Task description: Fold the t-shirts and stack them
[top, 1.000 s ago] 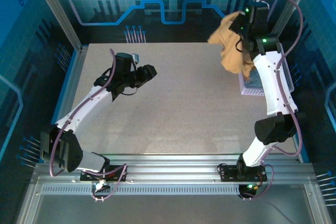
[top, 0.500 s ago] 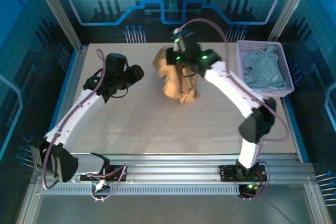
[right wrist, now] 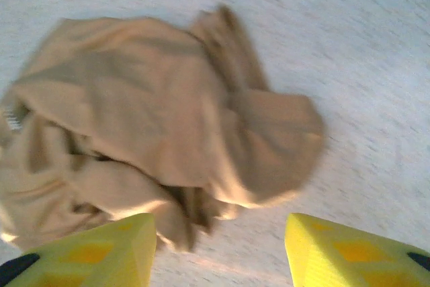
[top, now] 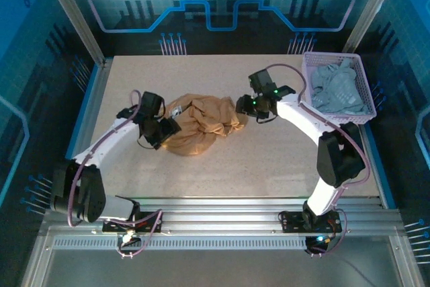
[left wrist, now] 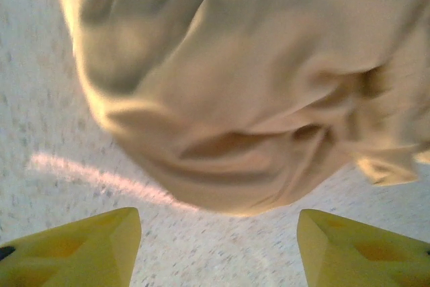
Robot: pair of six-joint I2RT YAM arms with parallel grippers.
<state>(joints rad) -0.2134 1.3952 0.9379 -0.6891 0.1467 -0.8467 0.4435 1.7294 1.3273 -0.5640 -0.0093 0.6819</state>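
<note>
Tan t-shirt [top: 199, 124] crumpled mid-worktop [top: 269, 159], hemmed in by two pincers: left pincer [top: 168, 130] just beside its left edge, right pincer [top: 240, 106] by its right, both spread apart, gripping nothing. Second t-shirt, pale grey-blue [top: 338, 89], heaped in one lavender mesh basket [top: 329, 54], far right.

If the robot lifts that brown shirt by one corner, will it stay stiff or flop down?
Probably floppy: the brown shirt lies in a crumpled heap with deep folds, so a lifted corner would likely leave the rest dangling. Its soft wrinkles suggest thin, light cloth. Pushed, it would likely bunch up rather than slide whole on the table.
</note>
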